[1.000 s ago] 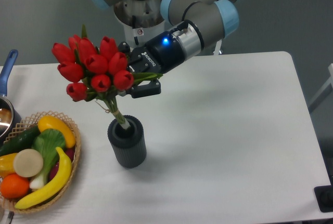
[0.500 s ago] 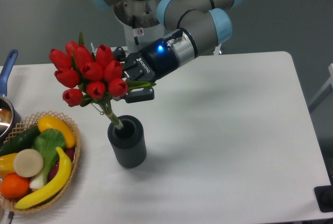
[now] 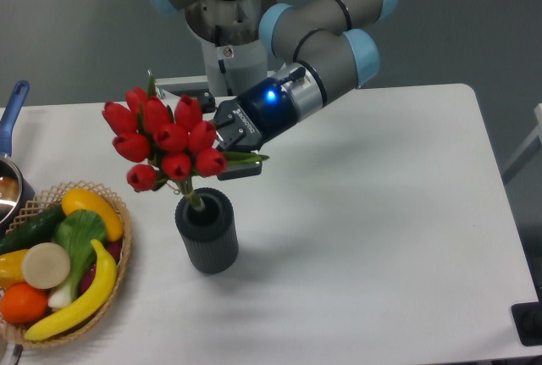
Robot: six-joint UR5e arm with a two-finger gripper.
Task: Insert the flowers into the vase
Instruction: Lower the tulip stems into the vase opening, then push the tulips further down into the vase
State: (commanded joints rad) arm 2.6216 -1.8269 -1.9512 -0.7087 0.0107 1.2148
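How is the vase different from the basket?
The vase is dark grey, while the basket is light brown wicker. The vase is a tall, narrow cylinder with ribbed sides; the basket is wide and shallow. The vase has the stems of the red flowers only at its mouth; the basket holds fruit and vegetables, like a banana. Both stand on the white table and both are open on top.

Wicker basket of fruit and vegetables at the white table's left edge, blue-handled pot behind.
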